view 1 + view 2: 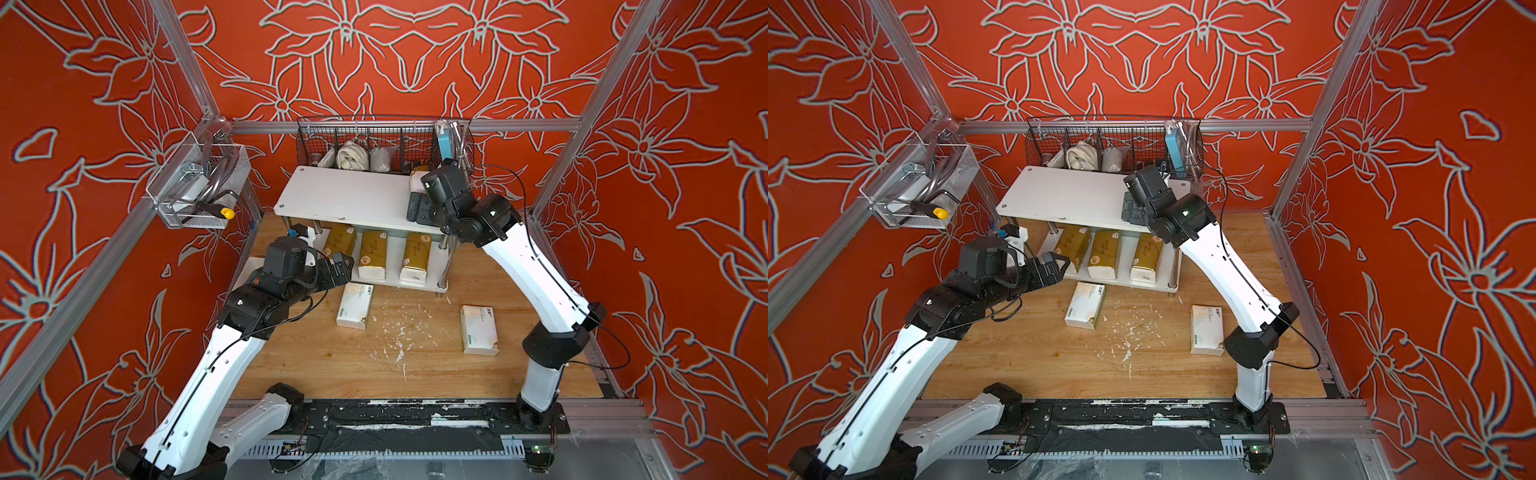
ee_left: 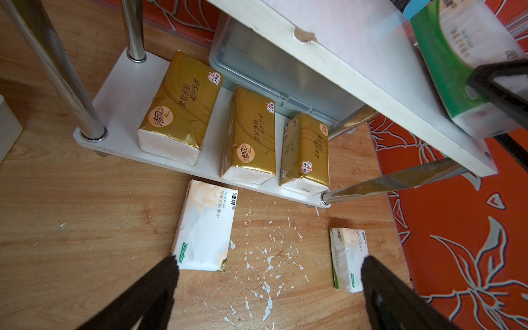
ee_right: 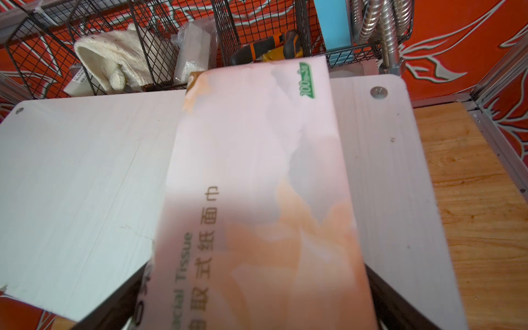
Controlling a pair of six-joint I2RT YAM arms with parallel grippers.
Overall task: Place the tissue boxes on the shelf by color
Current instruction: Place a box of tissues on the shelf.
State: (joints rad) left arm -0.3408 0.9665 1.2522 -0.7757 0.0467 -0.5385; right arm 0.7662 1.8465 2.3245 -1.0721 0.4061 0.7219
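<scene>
The right gripper (image 3: 257, 265) has a black finger on each side of a soft white tissue pack with tan print (image 3: 257, 157). I cannot tell if it squeezes. That pack lies on the top board of the low white shelf with shiny metal legs (image 1: 345, 195), near the right end. The left gripper (image 2: 270, 260) is spread wide and holds nothing. It hangs over the wooden table (image 2: 71, 214). Three shiny gold tissue packs (image 2: 177, 105) (image 2: 251, 131) (image 2: 305, 154) sit on the bottom board. Two more white packs (image 2: 204, 228) (image 2: 347, 257) lie on the table.
</scene>
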